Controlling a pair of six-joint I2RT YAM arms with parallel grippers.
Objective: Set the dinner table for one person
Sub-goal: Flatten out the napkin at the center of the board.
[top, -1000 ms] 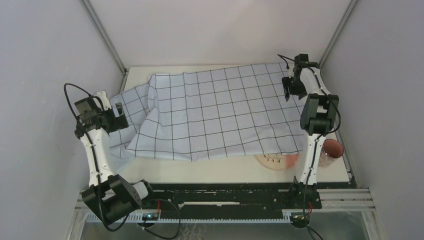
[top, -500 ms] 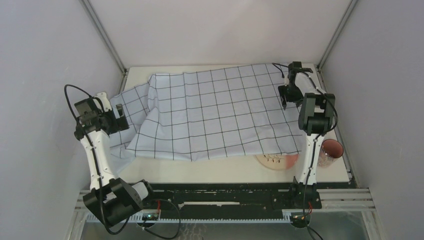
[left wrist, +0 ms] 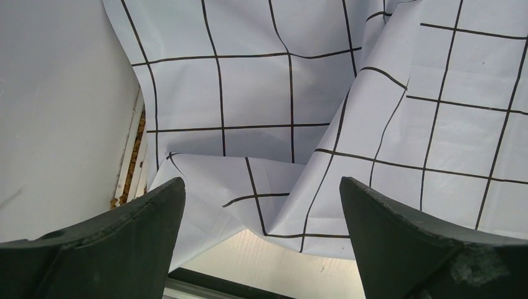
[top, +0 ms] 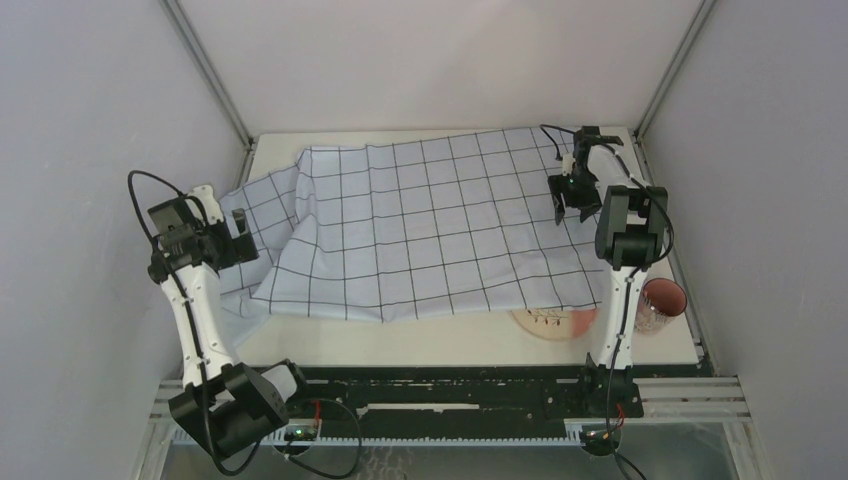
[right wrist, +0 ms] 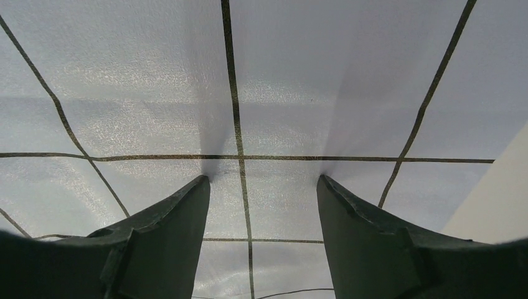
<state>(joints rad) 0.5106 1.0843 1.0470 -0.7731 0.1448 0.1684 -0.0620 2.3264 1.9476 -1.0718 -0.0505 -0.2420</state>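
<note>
top view: the dinner table [top: 430, 342] fills the cell floor, cream, mostly under a gridded cloth [top: 430, 220]. the cloth lies flat on the right, bunched and doubled at the left, where it droops past the table edge. left fingers [top: 240, 217] sit wide apart over that bunch, holding nothing. right fingers [top: 561, 206] point down at the far right of the cloth. a plate [top: 556, 323] sits half under the cloth's near hem. a reddish cup [top: 664, 304] stands just beside the right arm's lower link.

left wrist: fingers [left wrist: 112, 244] spread. a folded-under corner lies below, bare table showing past it. risk: a closing grab takes two layers and the fold stays in.

right wrist: fingers [right wrist: 155, 249] apart, tips at the cloth with a grid line between them. cannot tell if they press. risk: a pinch and pull here drags the hem across the plate and shifts it. the arm swinging low could knock the cup.
</note>
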